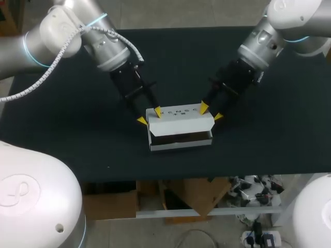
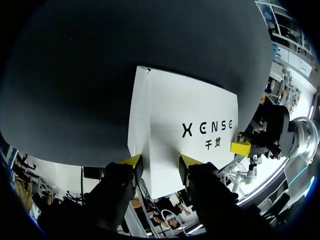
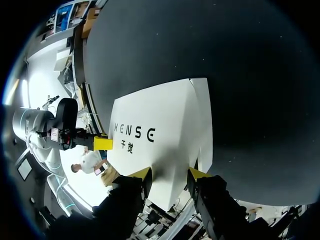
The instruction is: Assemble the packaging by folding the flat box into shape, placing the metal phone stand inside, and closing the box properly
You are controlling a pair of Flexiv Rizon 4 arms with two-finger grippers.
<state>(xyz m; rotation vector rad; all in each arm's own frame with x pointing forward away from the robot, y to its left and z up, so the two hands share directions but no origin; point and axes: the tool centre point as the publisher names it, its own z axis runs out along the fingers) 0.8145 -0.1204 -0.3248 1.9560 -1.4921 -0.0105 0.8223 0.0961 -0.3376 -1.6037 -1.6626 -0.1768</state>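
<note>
The big dark tabletop holds one white box, right in the middle. The box is folded up. Its lid is partly down, with a dark gap on the side nearest the front edge. The left arm and right arm lean in from the two sides. The left fingers are spread over the box's left end. The right fingers are spread over its right end.

A robotics lab: a left arm and right arm flank a black table.
</note>
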